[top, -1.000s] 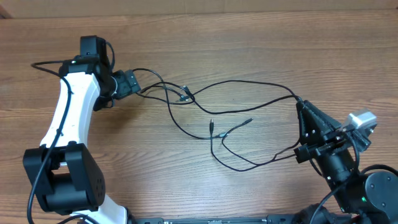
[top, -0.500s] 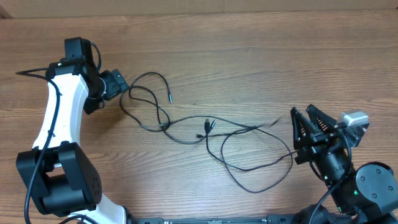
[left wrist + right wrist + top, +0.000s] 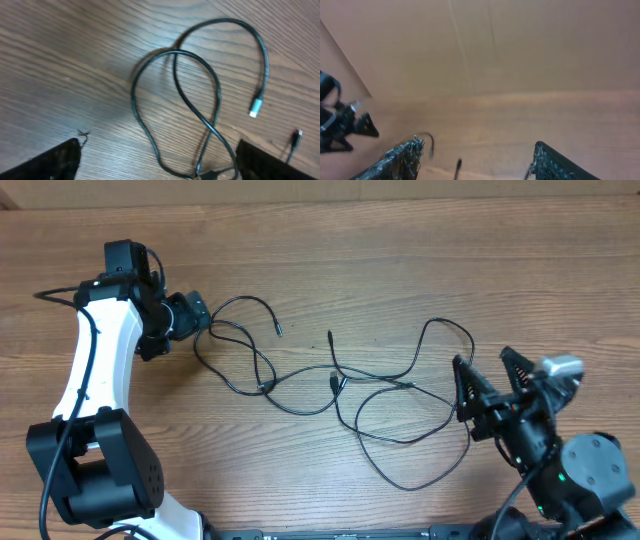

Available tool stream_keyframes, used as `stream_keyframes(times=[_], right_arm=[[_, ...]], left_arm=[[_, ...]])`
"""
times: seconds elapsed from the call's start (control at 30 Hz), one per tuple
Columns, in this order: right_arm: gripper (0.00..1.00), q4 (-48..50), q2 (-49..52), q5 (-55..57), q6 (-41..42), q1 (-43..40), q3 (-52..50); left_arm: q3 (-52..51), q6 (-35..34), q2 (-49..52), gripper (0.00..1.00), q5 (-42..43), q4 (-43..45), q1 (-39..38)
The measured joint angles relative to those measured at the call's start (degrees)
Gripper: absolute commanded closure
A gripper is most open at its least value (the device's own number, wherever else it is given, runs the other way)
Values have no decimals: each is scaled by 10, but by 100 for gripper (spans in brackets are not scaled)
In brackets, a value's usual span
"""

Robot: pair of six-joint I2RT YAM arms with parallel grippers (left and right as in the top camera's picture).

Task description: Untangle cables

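Thin black cables [image 3: 335, 383] lie slack in crossing loops across the middle of the wooden table [image 3: 400, 270]. My left gripper [image 3: 200, 318] hangs open at their left end. In the left wrist view its gripper [image 3: 160, 165] straddles a cable loop [image 3: 218, 95] on the wood without clamping it; a silver-tipped plug [image 3: 255, 107] lies to the right. My right gripper [image 3: 482, 370] is open at the cables' right end, with a cable curving close past its left finger. In the right wrist view that gripper [image 3: 475, 162] has nothing between its fingers, and small cable ends [image 3: 456, 167] show beyond them.
The white left arm [image 3: 95, 370] runs down the table's left side. The right arm's base [image 3: 585, 480] fills the lower right corner. A plain brown wall [image 3: 495, 45] stands behind the table.
My right gripper has opened and let go of the cable it held. The cables have shifted and lie slack on the table. The left gripper moved only slightly.
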Motion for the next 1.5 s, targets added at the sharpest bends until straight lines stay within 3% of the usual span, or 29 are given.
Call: stream_keyframes(times=[0.33,0.57,0.9,1.5], right_arm=[[22,-114,123,0,49,0,0],[17,-208,271,-2,126,0,4],[18,-218,450,-19,156,0,4],[12,-210,499,67,148,0,4]], left_arm=[[0,95,0,0,66,2,-51],[0,104,0,0,68,5,-106],[0,104,0,1,70,5,-125],[0,104,0,1,70,5,-125]])
